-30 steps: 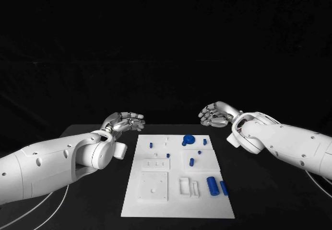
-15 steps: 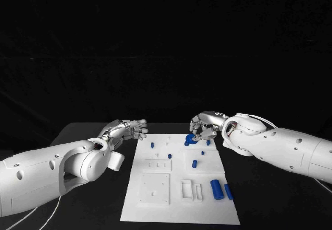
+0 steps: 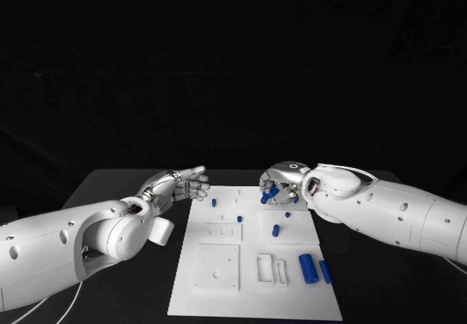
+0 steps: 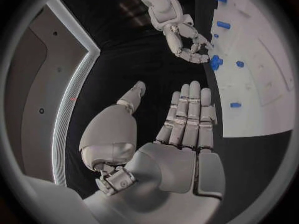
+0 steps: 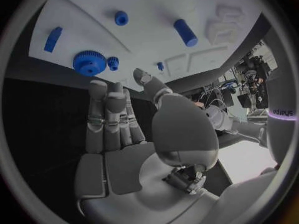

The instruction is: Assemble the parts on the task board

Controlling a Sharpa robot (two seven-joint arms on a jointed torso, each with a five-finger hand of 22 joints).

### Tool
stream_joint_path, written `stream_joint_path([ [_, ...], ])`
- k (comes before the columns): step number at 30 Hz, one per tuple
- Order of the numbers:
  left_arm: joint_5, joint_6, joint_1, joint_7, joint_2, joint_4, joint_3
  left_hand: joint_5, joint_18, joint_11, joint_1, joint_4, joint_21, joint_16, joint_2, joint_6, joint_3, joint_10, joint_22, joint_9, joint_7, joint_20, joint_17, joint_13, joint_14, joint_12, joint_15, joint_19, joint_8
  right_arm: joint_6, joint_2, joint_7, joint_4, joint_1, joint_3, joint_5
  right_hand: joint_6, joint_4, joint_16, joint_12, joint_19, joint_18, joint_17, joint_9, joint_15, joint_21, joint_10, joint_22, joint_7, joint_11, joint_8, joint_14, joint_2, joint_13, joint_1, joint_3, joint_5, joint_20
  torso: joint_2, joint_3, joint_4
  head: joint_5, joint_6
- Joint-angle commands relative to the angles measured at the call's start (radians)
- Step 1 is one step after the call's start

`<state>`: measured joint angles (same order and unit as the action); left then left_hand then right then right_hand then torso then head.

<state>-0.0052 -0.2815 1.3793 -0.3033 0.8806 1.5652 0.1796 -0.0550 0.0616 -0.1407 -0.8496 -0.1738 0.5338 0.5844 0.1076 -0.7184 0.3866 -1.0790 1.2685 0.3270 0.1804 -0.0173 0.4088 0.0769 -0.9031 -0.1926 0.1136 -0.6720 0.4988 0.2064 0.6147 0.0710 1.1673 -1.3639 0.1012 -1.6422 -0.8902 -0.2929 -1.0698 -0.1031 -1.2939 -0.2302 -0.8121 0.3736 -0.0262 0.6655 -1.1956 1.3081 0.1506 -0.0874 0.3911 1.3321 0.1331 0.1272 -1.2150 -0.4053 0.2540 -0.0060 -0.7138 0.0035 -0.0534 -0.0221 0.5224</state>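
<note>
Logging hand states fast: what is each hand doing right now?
Left hand: open, holding nothing.
Right hand: open, above the blue gear.

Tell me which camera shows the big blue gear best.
The right wrist view: the blue gear lies unobstructed, teeth visible, beyond the right hand. In the head view that hand hides most of it. The left wrist view shows it small.

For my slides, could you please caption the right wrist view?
Open right hand above the blue gear on the task board.
</note>
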Motion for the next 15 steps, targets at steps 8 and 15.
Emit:
stream_joint_path([
  [8,0.010,0.025,0.010,0.009,0.001,0.027,-0.001,-0.003,0.008,0.000,-0.013,-0.016,-0.007,-0.006,-0.017,-0.010,-0.006,-0.010,-0.003,0.003,0.001,0.008,0.002,-0.003,0.004,0.006,-0.004,-0.001,-0.007,-0.025,-0.016,-0.051,-0.013,-0.004,0.000,-0.100,-0.016,0.000,-0.028,0.018,-0.024,-0.032,0.009,0.002,0.001,0.037,-0.012,0.023,0.003,-0.001,-0.015,-0.008,0.001,0.005,-0.016,-0.059,-0.059,-0.018,-0.022,-0.0046,-0.0204,-0.012,0.002],
  [15,0.010,0.027,0.010,0.012,-0.002,0.025,-0.001,-0.004,0.008,0.000,-0.018,-0.021,-0.007,-0.006,-0.021,-0.010,-0.006,-0.011,-0.003,0.003,0.001,0.008,0.003,-0.003,0.003,0.007,-0.004,-0.002,-0.008,-0.012,-0.018,-0.061,-0.013,-0.004,0.000,-0.116,-0.028,0.000,-0.036,0.027,-0.020,-0.032,0.017,0.005,0.003,0.046,-0.012,0.023,-0.002,-0.003,-0.016,-0.012,0.007,0.006,-0.012,-0.084,-0.061,-0.016,-0.032,-0.0051,-0.0233,-0.016,-0.001],
])
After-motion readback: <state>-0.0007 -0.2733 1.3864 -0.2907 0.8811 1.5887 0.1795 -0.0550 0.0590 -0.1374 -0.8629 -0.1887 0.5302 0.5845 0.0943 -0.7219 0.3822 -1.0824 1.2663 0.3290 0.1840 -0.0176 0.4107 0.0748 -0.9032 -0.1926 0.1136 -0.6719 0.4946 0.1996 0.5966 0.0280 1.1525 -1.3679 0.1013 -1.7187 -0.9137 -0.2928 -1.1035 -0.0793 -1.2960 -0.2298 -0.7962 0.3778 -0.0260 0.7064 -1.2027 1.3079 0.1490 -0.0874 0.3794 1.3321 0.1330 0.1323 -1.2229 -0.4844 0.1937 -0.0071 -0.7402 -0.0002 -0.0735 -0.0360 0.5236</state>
